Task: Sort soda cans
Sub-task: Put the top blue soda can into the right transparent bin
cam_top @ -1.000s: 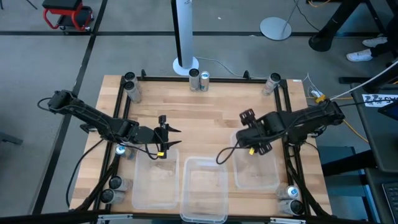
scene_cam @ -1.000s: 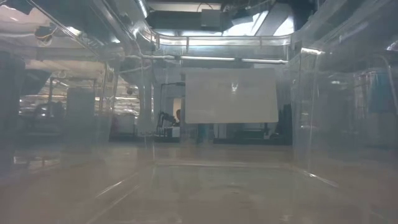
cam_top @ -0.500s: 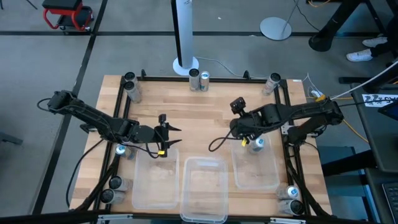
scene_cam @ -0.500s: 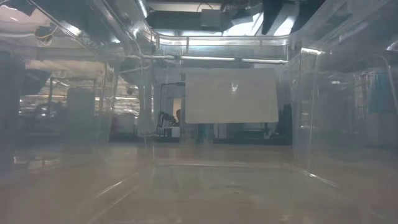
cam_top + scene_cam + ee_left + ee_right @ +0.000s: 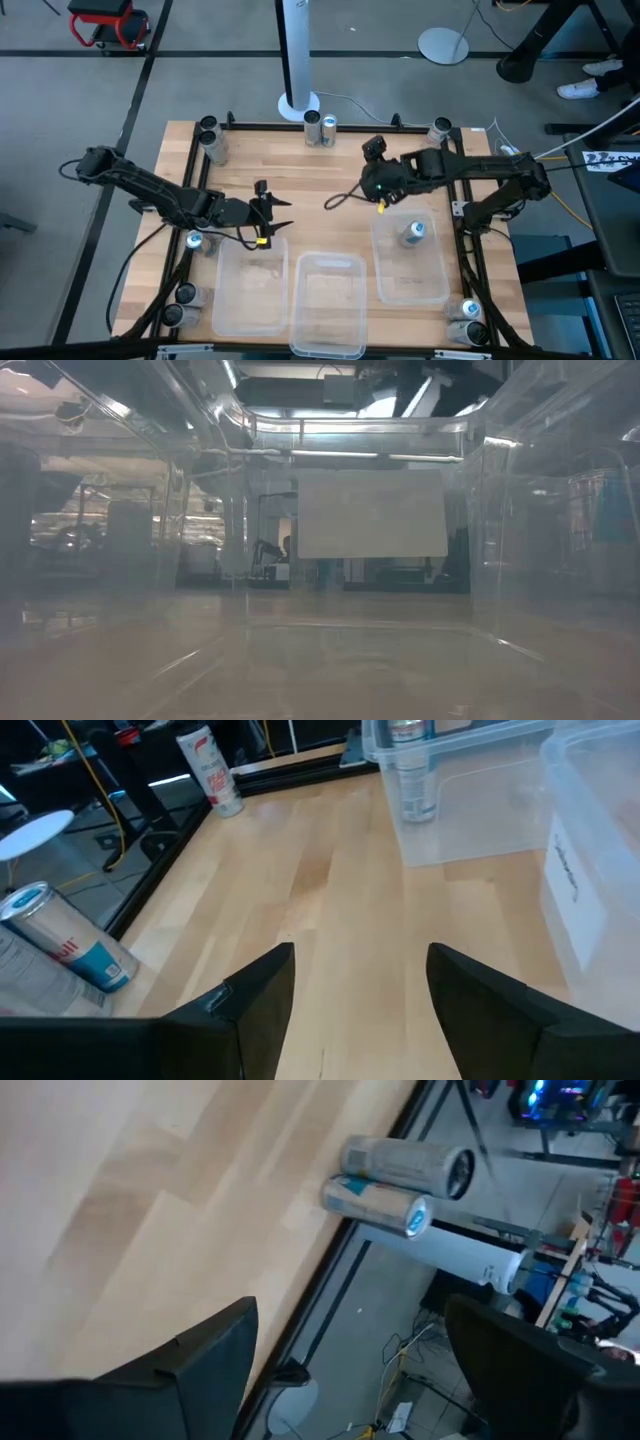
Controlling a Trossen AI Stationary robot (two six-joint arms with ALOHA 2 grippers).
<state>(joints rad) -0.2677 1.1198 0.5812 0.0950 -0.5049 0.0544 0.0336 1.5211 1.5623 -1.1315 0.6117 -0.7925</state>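
Observation:
Soda cans stand along the table's edges: two at the far middle (image 5: pixel 320 125), two at the far left (image 5: pixel 210 135), one at the far right (image 5: pixel 441 130), one at the left edge (image 5: pixel 193 240), and pairs at both near corners. Another can (image 5: pixel 415 233) stands upright in the right clear bin (image 5: pixel 435 280). My right gripper (image 5: pixel 375 185) is open and empty, above the table between that bin and the far-middle cans (image 5: pixel 385 1185). My left gripper (image 5: pixel 270 222) is open and empty just beyond the left bin (image 5: pixel 225 300), with bare wood between its fingers (image 5: pixel 360 990).
A middle clear bin (image 5: pixel 300 320) sits between the two others near the front edge. A black frame (image 5: pixel 350 127) runs round the table. A white pole base (image 5: pixel 298 103) stands behind the far edge. Bare wood lies across the table's middle (image 5: pixel 320 180).
My right gripper has swung from above the right bin toward the far edge and the table's middle, turning as it went. That uncovered the can now standing in the right bin.

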